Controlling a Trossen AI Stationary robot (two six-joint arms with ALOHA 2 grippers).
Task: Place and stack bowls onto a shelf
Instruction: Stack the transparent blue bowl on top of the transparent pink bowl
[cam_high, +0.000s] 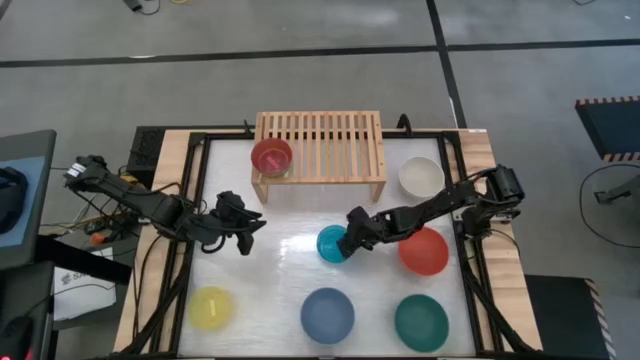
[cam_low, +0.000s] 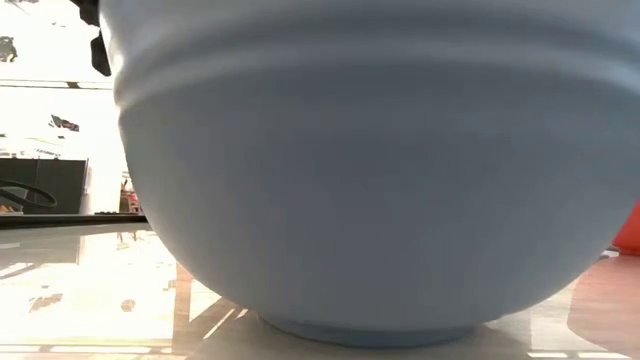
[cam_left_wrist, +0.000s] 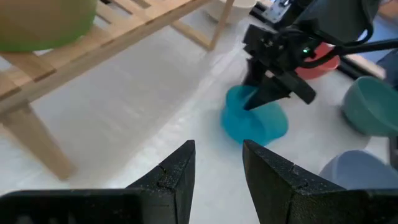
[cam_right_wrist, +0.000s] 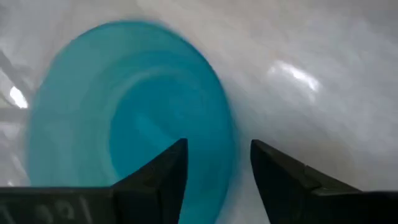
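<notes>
Just right of the high view's centre, the right gripper (cam_high: 352, 238) straddles the cyan bowl's (cam_high: 331, 243) rim with its jaws narrowly apart, so it should seat deeper before pinching and lifting toward the shelf (cam_high: 330, 150) above.

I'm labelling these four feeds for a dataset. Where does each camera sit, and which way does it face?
High view: overhead, straight down on the table, the shelf, both arms.
Low view: table height, looking level; the slate blue bowl fills it, no arm shows.
Left wrist view: on the left arm, past its open left pincer toward the cyan bowl and the right pincer.
Right wrist view: past its own fingers, down on that bowl's rim.
Shared: both wrist views and the high view show the cyan bowl.
</notes>
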